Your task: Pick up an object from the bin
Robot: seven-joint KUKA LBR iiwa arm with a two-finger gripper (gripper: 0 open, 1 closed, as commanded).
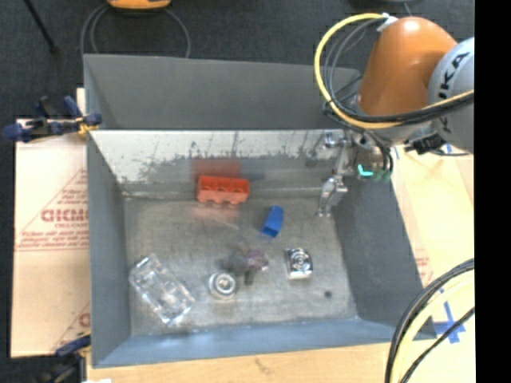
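My gripper hangs at the back right of the bin, close to the right wall and above the floor. The nearest thing is a small blue block, lying to its left and a little nearer the front. A small shiny metal piece lies further forward, below the gripper in the view. An orange brick rests against the back wall, well to the gripper's left. Nothing shows in the gripper.
A dark purple-grey piece and a round metal cap lie near the middle front. A clear plastic item sits in the front left corner. The arm's orange cover and cables hang over the bin's back right corner.
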